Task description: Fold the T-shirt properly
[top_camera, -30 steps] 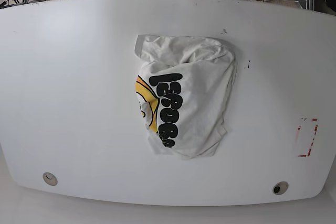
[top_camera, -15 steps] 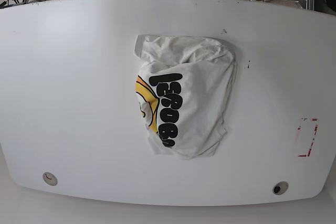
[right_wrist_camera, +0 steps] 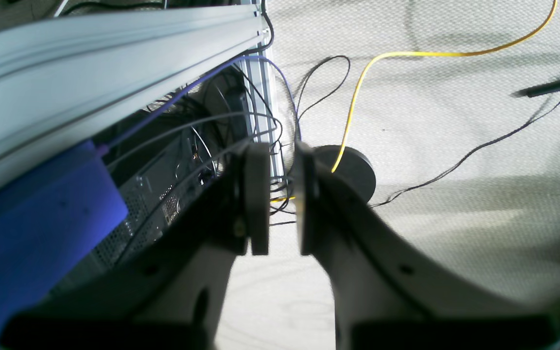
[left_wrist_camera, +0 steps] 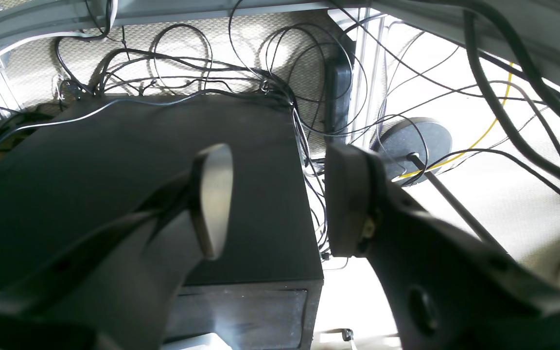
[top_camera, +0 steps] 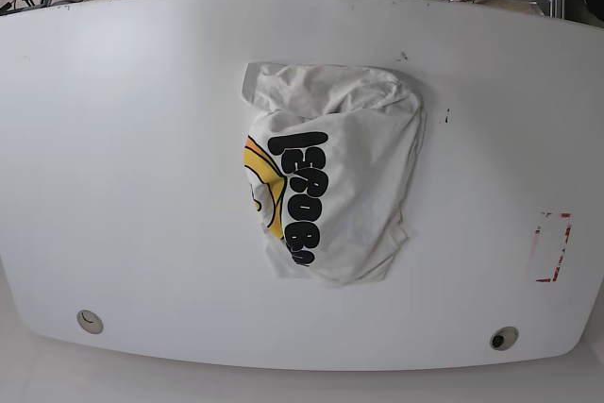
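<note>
Wrist views show my left gripper [left_wrist_camera: 275, 199] with jaws spread and empty, and my right gripper [right_wrist_camera: 275, 194] with jaws nearly together, a thin gap left, pinching nothing; both look down at floor cables [left_wrist_camera: 260, 73], away from the table [top_camera: 113, 139]. The T-shirt [top_camera: 330, 176] lies in a folded bundle mid-table, slightly nearer the far edge, lettering showing. I judge folding nearly done or paused; next I'd bring both arms over it to square its wrinkled edges. Bare table surrounds it.

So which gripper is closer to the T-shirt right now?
Cannot tell. Neither shows near the T-shirt on the table; left gripper and right gripper both face the cabled floor.
</note>
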